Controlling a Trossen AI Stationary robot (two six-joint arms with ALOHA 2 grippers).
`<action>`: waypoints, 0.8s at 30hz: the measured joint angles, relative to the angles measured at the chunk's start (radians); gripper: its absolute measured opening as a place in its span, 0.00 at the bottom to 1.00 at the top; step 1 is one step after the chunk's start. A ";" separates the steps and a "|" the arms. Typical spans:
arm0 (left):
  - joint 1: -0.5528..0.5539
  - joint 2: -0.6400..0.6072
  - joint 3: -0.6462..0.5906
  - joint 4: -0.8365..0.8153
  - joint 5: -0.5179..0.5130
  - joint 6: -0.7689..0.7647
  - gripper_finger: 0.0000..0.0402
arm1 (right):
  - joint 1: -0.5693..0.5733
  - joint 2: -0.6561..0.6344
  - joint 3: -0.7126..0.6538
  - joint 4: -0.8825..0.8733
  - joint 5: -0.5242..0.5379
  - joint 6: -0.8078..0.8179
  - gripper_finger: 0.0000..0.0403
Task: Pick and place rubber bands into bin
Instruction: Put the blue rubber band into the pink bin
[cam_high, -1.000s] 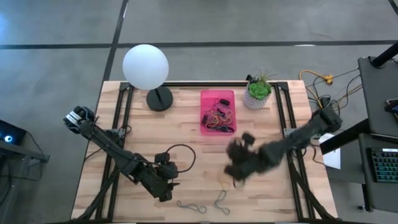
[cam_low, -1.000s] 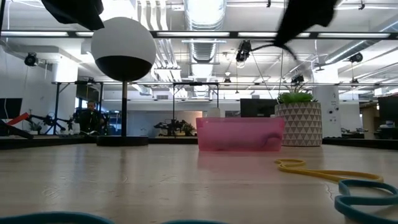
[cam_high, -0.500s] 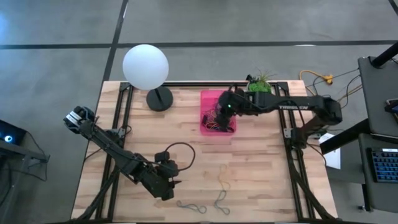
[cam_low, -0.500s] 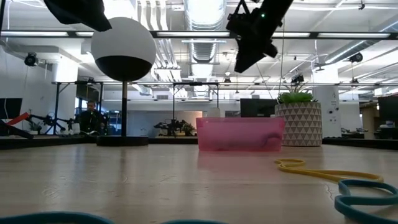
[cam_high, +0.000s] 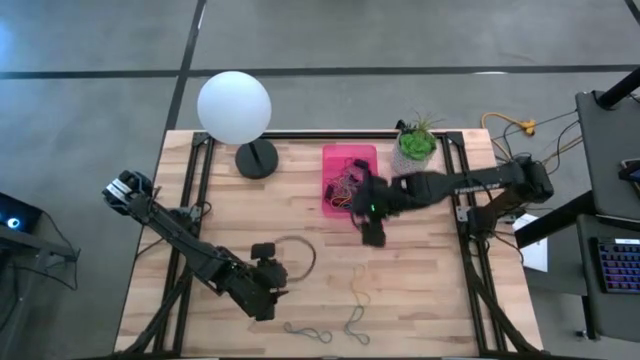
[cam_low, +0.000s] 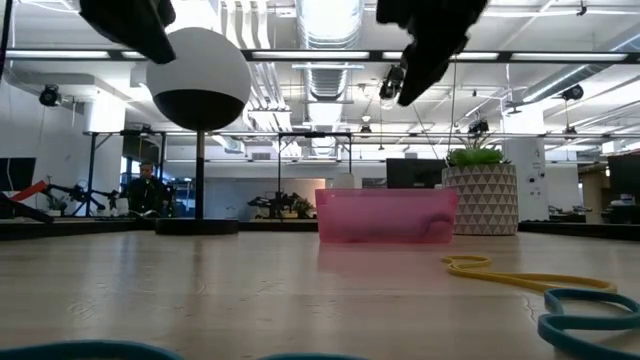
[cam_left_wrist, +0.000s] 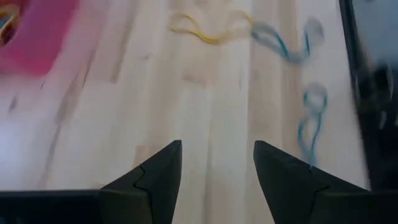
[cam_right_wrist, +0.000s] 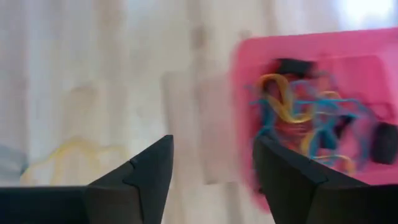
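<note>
The bin (cam_high: 349, 160) is my landmark: a low-walled pink tray at the far middle of the table (cam_high: 420, 290). In it lies a tangle of rubber bands (cam_high: 347, 188) in yellow, blue-grey, red and black, too knotted for me to count; my right wrist view shows the same heap (cam_right_wrist: 311, 124).

Left of the bin, at the far edge, stands the lamp (cam_high: 235, 108) with its white globe, one of it. Well to the near left of the bin my left gripper (cam_high: 270, 296) hangs well above the wood, its fingers (cam_left_wrist: 152, 177) spread apart and holding nothing; a black cable loop (cam_high: 295, 245) lies beside it.

Three loose bands lie on the near side of the bin: one yellow (cam_high: 358, 290) and two grey-green (cam_high: 305, 331) (cam_high: 354, 321) close to the table's near edge. My left wrist view shows the same three (cam_left_wrist: 205, 28).

My right gripper (cam_high: 372, 232) hovers just past the bin's near right corner, fingers (cam_right_wrist: 140, 180) released and empty. Open bare wood runs between it and the yellow band.

Right of the bin, just beside it, stands one potted plant (cam_high: 415, 148), near the far edge.
</note>
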 joint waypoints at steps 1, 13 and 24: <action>0.000 0.000 -0.007 -0.001 0.023 0.073 0.46 | 0.038 0.000 -0.001 -0.012 0.000 0.000 0.52; -0.037 0.089 -0.134 0.371 0.328 0.252 0.46 | 0.409 0.049 -0.008 -0.047 0.163 0.229 0.51; -0.116 0.322 -0.016 0.393 0.349 0.311 0.46 | 0.466 0.092 -0.012 -0.100 0.217 0.404 0.51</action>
